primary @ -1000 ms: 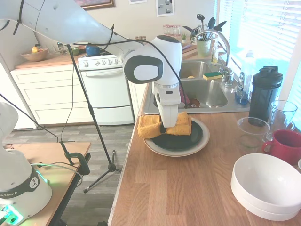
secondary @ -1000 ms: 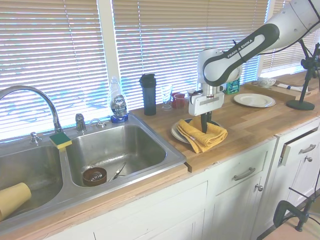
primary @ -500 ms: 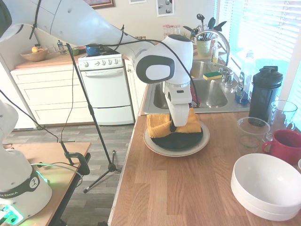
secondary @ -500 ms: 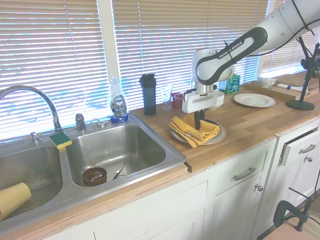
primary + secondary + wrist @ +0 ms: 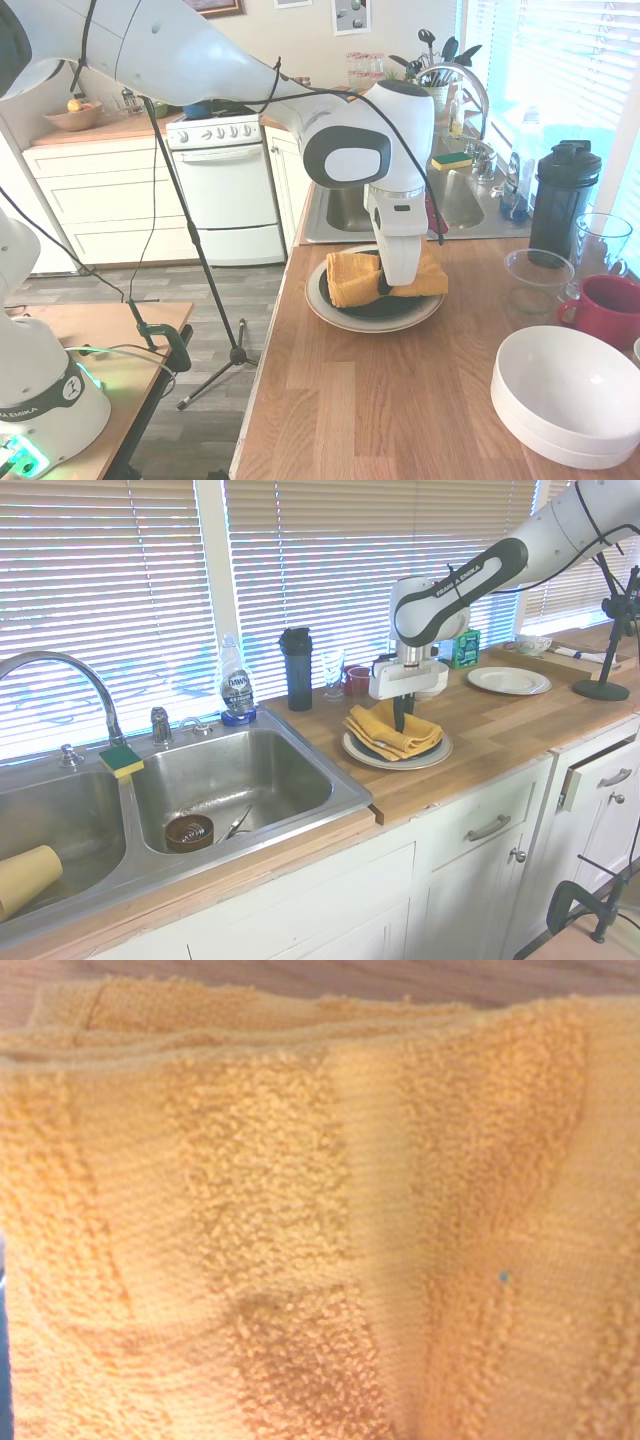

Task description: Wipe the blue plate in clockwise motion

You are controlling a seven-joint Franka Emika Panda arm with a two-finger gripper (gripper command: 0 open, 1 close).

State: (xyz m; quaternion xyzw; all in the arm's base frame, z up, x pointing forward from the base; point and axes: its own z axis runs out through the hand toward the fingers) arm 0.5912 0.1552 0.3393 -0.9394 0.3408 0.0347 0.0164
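Change: across the last second you see the folded orange terry cloth shifted a little across the plate, in the first exterior view, toward its 3 o'clock side.
Meaning for the task: that small shift shows no clockwise arc yet, but you may judge the wiping stroke under way; the near rim looks not yet covered.
Task object: the round, glossy dark teal-blue plate sits nested on a larger cream-white plate, on the wooden countertop just in front of the steel sink. The cloth hides most of it.
Arm pose: the white arm reaches in from 10 o'clock, its last link vertical over the plate.
Gripper: the two-finger gripper points straight down, jaws clamped on a fold of the cloth and pressing it to the plate.
Wrist view: you see orange terry, close and filling most of the picture, with a strip of wooden countertop along the top.
Neighbours: large white bowl at 4 o'clock, red mug at 3 o'clock, both well apart.
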